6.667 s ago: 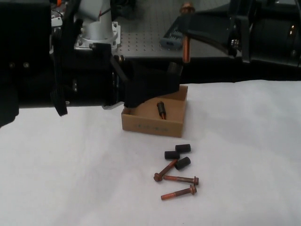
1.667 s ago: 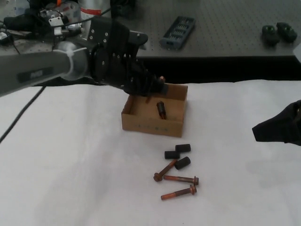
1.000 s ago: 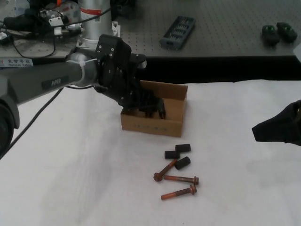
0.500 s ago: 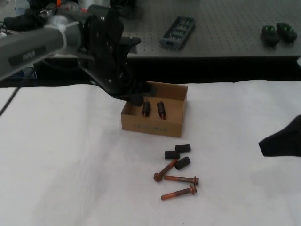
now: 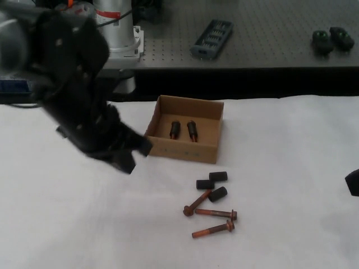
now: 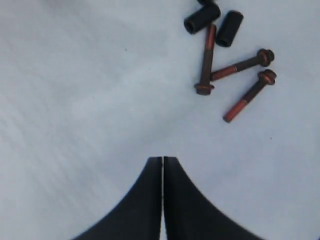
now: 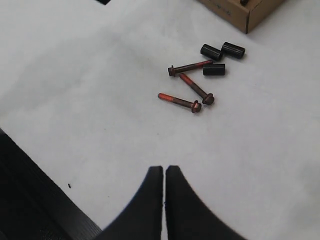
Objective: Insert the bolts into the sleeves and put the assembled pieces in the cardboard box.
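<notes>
1. Cardboard box [image 5: 182,150] sits open-topped on the white cloth [image 5: 280,241]. To the left of the box and nearer the camera, the left arm [image 5: 78,95] hangs over bare cloth. The left gripper [image 6: 162,165] has its two fingers pressed together with nothing between them.
2. Inside the box lie two assembled pieces [image 5: 174,129] [image 5: 192,130], each a bolt seated in a black sleeve. They lie side by side, apart from each other.
3. Behind the box, beyond the cloth's far edge, a grey perforated bench [image 5: 263,33] carries a blue-grey rack [image 5: 212,38].
4. Just in front of the box, towards its right corner, three loose black sleeves [image 5: 205,184] [image 5: 218,176] [image 5: 217,194] lie on their sides in a tight cluster.
5. Farther from the box than the sleeves, three coppery bolts lie flat on the cloth. One [image 5: 197,202] slants, with the tip of its shank reaching in between two of the sleeves. A second [image 5: 216,213] lies crosswise just beside the first one's head. The third [image 5: 213,228] lies apart from both and is the farthest from the box.
6. Well to the right of the box, at the edge of the high view, a dark part of the right arm [image 5: 353,182] shows over the cloth. The right gripper [image 7: 164,172] has its fingers drawn together and carries nothing.
7. Behind the box and far to its right, two dark knobs [image 5: 331,38] rest on the bench.
</notes>
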